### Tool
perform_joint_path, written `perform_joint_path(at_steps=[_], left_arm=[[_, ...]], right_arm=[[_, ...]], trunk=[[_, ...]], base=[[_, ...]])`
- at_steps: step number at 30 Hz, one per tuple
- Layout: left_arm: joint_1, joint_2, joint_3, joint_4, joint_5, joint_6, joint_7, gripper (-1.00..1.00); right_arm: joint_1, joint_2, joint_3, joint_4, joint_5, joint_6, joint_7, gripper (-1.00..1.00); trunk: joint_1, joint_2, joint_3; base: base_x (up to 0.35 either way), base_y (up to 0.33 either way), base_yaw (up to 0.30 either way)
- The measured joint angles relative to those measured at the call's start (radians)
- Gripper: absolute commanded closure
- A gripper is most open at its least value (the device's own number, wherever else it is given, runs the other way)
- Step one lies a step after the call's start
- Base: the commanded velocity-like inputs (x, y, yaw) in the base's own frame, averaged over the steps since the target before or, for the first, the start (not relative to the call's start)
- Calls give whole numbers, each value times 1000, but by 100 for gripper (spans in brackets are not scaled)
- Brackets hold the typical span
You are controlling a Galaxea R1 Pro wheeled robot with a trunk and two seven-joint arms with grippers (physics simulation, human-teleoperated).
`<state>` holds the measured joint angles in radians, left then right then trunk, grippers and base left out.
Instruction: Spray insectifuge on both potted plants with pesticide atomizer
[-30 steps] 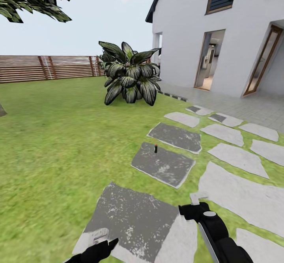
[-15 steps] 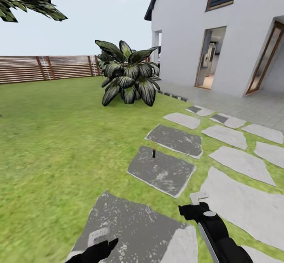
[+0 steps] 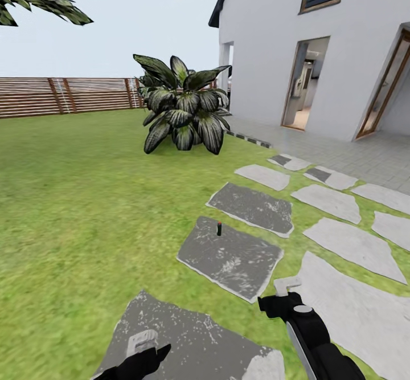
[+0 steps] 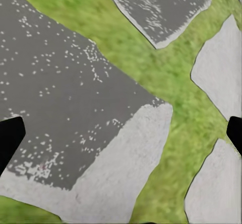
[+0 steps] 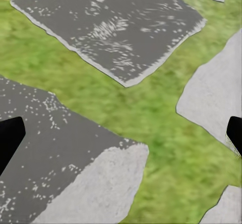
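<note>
1. Pesticide atomizer (image 3: 219, 229) stands upright on a dark paving stone (image 3: 230, 257), well ahead of both arms.
2. Left end effector (image 4: 121, 133) wide, empty.
3. Right end effector (image 5: 121, 138) wide, empty, above paving and grass.

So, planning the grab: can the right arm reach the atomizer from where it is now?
Probably not yet. The pesticide atomizer stands on a dark paving stone well ahead of the open, empty right gripper; nothing blocks it, only distance.
</note>
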<state>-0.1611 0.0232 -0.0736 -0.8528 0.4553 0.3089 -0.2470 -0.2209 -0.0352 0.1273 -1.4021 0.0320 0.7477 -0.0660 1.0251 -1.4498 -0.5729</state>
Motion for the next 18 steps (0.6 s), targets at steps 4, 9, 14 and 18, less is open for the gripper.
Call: perform_joint_path(at_steps=[4, 9, 14, 18], left_arm=[[0, 1, 0, 0, 0, 1, 0, -100], [0, 0, 0, 0, 0, 0, 0, -100], [0, 0, 0, 0, 0, 0, 0, -100], [0, 1, 0, 1, 1, 0, 0, -100]], right_arm=[[0, 0, 0, 0, 0, 1, 0, -100], [-3, 3, 2, 81, -14, 1, 8, -100], [-15, 6, 10, 162, -13, -69, 11, -100], [-5, 8, 28, 45, -13, -228, 19, -100]], trunk=[[0, 0, 0], [2, 0, 0], [0, 0, 0], [0, 0, 0]], base=[[320, -101, 0], [320, -101, 0], [320, -101, 0], [320, -101, 0]])
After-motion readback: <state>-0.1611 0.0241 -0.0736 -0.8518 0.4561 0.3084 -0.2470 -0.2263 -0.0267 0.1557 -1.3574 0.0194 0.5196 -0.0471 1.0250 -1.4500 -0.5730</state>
